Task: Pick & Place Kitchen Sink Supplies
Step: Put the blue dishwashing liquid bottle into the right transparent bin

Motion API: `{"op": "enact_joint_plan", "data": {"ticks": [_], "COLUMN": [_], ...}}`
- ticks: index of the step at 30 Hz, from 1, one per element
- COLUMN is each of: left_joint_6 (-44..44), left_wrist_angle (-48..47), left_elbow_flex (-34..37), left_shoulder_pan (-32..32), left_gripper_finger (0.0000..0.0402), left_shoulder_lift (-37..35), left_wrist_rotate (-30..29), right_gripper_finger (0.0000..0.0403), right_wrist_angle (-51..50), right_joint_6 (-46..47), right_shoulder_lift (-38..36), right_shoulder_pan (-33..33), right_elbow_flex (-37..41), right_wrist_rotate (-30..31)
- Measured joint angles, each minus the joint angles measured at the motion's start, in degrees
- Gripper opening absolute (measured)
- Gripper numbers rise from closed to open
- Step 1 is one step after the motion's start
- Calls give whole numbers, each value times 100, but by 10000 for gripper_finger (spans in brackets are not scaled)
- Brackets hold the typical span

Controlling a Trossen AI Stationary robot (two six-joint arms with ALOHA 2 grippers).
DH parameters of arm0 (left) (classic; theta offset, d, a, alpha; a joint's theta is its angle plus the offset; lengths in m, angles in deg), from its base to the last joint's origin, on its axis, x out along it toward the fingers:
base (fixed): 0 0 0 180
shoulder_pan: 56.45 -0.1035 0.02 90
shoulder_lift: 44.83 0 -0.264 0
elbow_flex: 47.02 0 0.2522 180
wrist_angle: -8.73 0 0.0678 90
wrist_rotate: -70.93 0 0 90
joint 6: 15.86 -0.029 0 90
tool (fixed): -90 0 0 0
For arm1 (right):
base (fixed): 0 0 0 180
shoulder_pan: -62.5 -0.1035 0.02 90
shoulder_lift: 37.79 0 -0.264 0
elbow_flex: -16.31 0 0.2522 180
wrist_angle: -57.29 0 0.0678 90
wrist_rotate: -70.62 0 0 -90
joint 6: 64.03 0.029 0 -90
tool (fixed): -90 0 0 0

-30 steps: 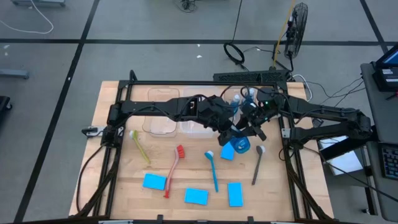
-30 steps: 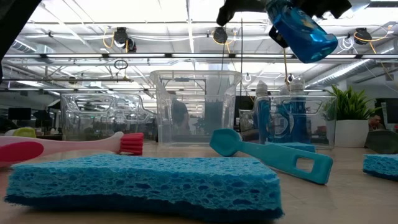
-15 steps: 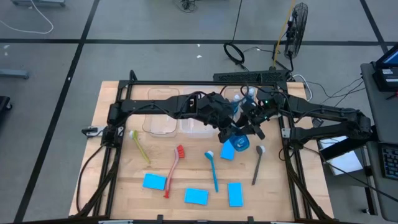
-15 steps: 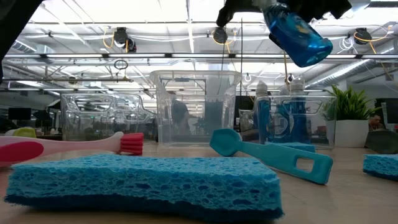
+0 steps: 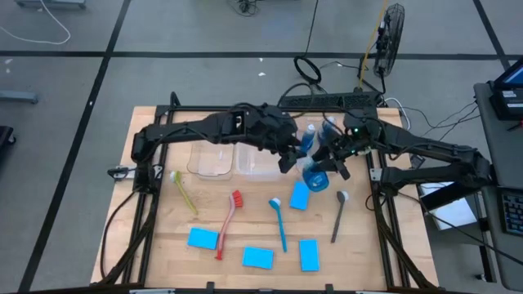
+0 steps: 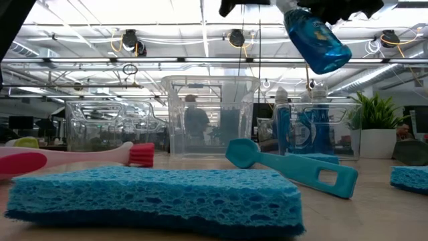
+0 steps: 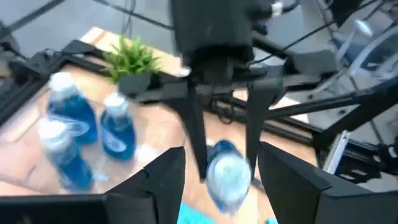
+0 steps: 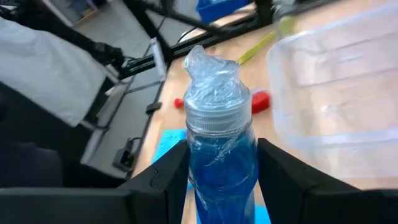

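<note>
A small blue bottle (image 6: 315,39) with a grey cap hangs high over the table's right middle, held in my right gripper (image 5: 325,162). My left gripper (image 5: 286,162) stands open just left of it. In the left wrist view the bottle's cap (image 7: 227,177) shows beyond my left gripper's spread fingers, clear of them. Three more blue bottles (image 7: 81,134) stand in a clear bin (image 6: 314,130) at the far right. Several blue sponges (image 5: 257,257) and brushes, red (image 5: 229,222), blue (image 5: 279,222), grey (image 5: 338,216) and yellow-green (image 5: 184,192), lie flat on the table. My right gripper pinches the bottle's blue body (image 8: 199,171), just below the cap, between its two fingers (image 8: 168,177). The fingers come from the table's right, slanting slightly down, and lie along the bottle. The bottle hangs clear of the table, tilted, cap (image 6: 289,8) up and leftward, base (image 6: 329,59) lower.
Two clear bins (image 5: 214,162) (image 5: 257,163) stand at the far middle under my left arm. A potted plant (image 6: 378,124) stands at the far right. One sponge (image 5: 299,196) lies right below the held bottle. Bare wood shows at the table's near left.
My left gripper has drawn back from the bottle toward the table's far left and risen. The bottle stays in my right gripper and has tipped a little steeper, its base swinging down.
</note>
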Motion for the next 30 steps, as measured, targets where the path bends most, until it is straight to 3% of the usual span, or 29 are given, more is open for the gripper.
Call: {"op": "enact_joint_plan", "data": {"ticks": [16,22,30], "left_joint_6": [314,372,301], "left_wrist_angle": [-1727,-2039,-2095], "left_elbow_flex": [11,11,60], "left_shoulder_pan": [113,252,464], "left_gripper_finger": [175,160,157], "left_shoulder_lift": [-108,-107,-107], "left_wrist_rotate": [-1077,-1465,-1712], "right_gripper_finger": [149,149,149], "right_wrist_angle": [258,340,1003], "right_joint_6": [-842,-842,-570], "right_shoulder_lift": [-997,-1016,-1242], "right_shoulder_pan": [297,297,294], "right_elbow_flex": [2,62,740], "right_wrist_rotate": [2681,2862,2864]}}
